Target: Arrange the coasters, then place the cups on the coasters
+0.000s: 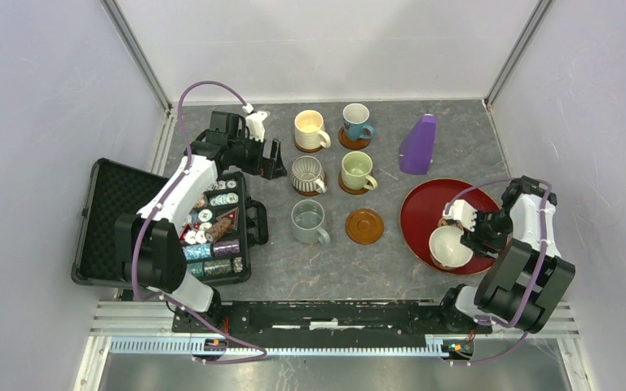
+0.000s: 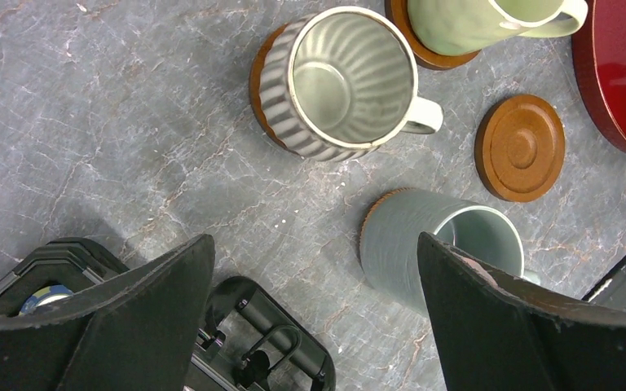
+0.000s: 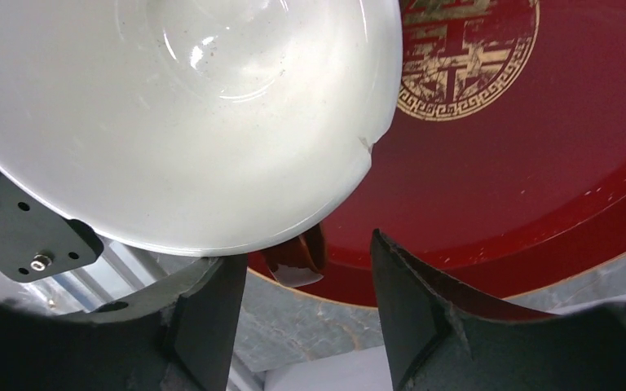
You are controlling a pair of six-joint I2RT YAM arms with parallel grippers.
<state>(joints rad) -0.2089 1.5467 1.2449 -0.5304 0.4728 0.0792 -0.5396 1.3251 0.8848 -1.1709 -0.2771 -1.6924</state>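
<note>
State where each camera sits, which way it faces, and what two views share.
Top external: above, behind the arms, looking down on the table; both arms show.
Left wrist: on the left arm, facing down between its open fingers at the striped cup and bare coaster.
Right wrist: on the right arm, facing down between its fingers at the white cup on the red tray.
Shared: top and left wrist both show that coaster.
</note>
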